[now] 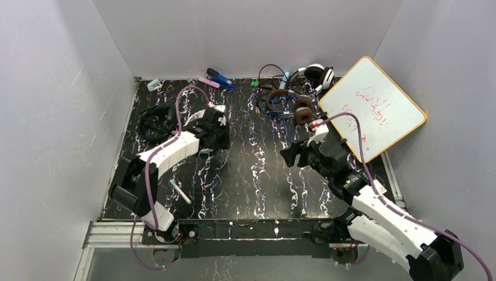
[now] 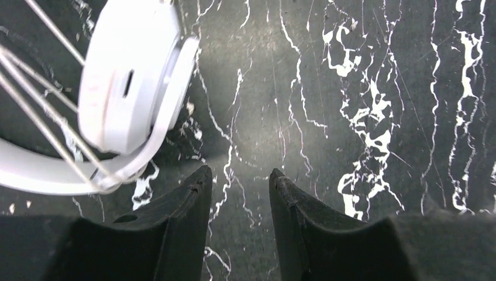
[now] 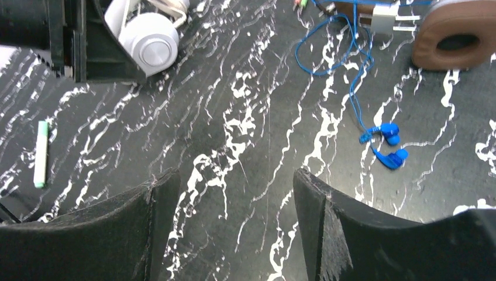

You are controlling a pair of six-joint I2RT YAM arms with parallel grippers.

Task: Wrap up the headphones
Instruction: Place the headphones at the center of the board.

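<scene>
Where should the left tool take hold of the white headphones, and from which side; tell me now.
Take the white headphones by the thin headband curving below the ear cup: it is narrow, while the cup looks too broad. Come down from above, shifting the left tool leftward in its wrist view; mind the thin cords crossing the band.

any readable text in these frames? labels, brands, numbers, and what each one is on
Whiteboard: several lines of red handwriting, too blurred to read.
White headphones: no print or logo visible on the ear cup.
Green-tipped pen: no label can be made out.
No other text, numbers or signs are legible in any view.
</scene>
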